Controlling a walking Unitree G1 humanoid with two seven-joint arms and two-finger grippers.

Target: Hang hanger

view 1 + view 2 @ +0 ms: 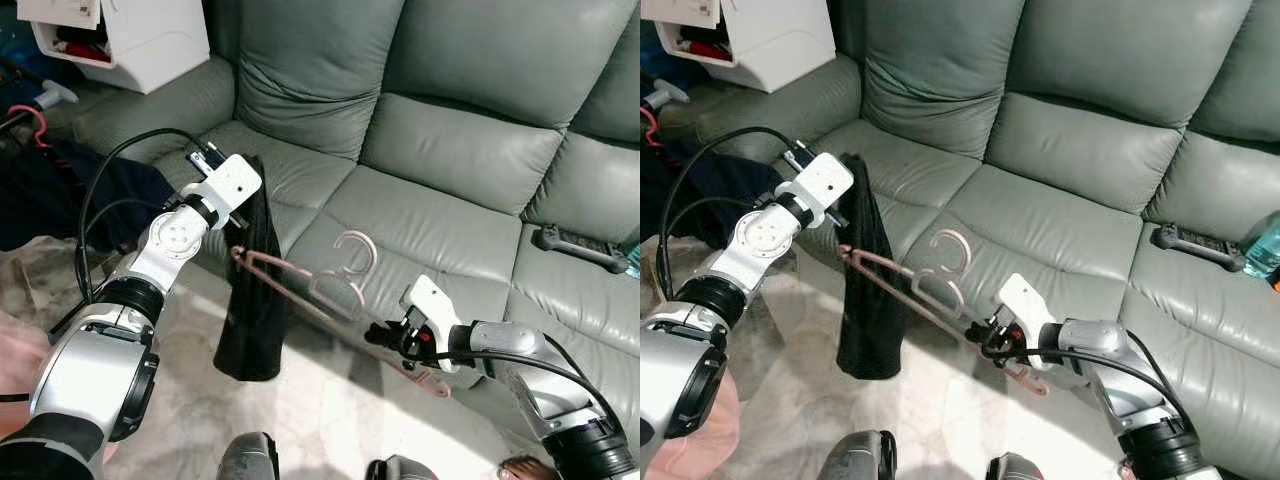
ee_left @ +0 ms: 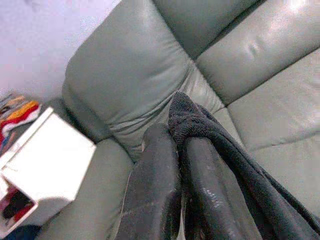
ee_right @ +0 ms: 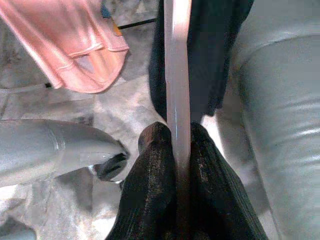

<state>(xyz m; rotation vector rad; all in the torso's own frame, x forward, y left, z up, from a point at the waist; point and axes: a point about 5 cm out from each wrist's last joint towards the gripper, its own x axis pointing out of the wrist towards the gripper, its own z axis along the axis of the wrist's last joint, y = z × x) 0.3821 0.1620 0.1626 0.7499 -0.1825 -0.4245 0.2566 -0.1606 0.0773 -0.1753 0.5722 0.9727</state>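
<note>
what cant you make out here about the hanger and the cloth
- Far end of the pink hanger: cut off in the right wrist view.
- Whether the hanger is threaded into the cloth: cannot tell.
- Right hand grip on the hanger: small in the head views.
- Cloth's full shape: cut off in the left wrist view past the left hand.

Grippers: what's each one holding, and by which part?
Left gripper is shut on the black garment, pinching its top edge. Right gripper is shut on the pink hanger, clamping one end of its frame.
</note>
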